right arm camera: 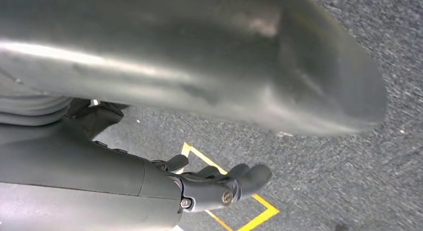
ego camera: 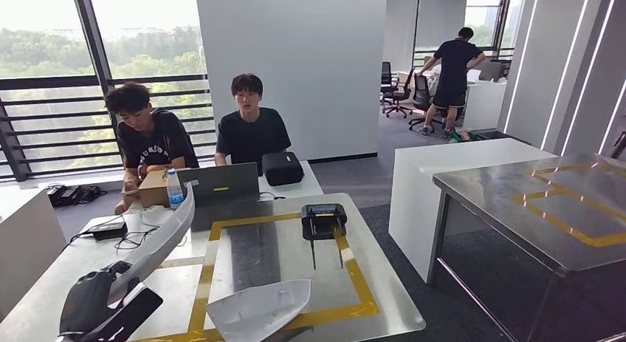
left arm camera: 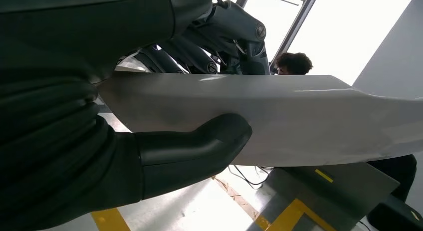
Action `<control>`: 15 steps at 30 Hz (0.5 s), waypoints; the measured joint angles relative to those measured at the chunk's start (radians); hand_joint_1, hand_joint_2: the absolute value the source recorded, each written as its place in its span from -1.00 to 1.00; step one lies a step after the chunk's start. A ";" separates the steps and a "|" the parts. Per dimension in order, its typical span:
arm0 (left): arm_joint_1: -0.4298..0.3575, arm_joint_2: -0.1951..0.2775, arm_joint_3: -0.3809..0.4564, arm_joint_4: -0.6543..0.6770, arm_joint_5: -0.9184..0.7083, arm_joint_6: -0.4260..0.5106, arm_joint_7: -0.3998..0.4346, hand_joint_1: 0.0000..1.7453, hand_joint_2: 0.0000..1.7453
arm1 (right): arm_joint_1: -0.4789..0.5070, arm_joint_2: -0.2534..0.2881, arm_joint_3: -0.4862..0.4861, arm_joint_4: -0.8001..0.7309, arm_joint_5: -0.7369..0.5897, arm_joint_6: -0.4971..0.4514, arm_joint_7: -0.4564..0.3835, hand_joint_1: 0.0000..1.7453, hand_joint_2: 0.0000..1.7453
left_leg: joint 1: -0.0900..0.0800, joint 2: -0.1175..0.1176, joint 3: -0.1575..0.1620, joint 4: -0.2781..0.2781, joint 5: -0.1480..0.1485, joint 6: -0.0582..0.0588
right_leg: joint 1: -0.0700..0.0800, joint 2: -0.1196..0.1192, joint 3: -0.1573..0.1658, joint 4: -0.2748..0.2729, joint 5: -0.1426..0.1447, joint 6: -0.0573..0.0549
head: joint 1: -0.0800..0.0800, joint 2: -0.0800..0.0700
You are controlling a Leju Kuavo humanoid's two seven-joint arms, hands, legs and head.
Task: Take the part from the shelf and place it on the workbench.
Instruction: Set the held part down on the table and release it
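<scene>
My left hand (ego camera: 103, 301) is at the near left corner of the steel workbench (ego camera: 384, 283) and grips a long, curved grey part (ego camera: 159, 242). The part slants up and away over the bench's left side. Up close, the thumb (left arm camera: 199, 146) presses on the part's smooth grey face (left arm camera: 309, 116), and the fingers wrap behind it. A second, white pointed part (ego camera: 258, 305) lies flat at the bench's near edge, across the yellow tape rectangle (ego camera: 354, 272). My right hand (right arm camera: 219, 183) hangs low over grey carpet with its fingers loosely apart, holding nothing.
A black device (ego camera: 323, 220) stands on the bench's far tape line. Two people sit behind it at a white table with a laptop (ego camera: 221, 185), bottle (ego camera: 173, 188), cardboard box and cables. A second steel table (ego camera: 546, 209) and a white counter (ego camera: 443, 172) are on the right.
</scene>
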 joint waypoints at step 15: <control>0.001 0.017 -0.001 0.008 0.018 -0.002 -0.020 1.00 1.00 | 0.002 0.003 0.000 0.000 0.003 -0.007 0.001 -1.00 -1.00 | -0.012 0.000 0.005 -0.114 0.111 0.064 | 0.015 0.001 0.001 0.098 -0.095 0.038 | 0.004 0.000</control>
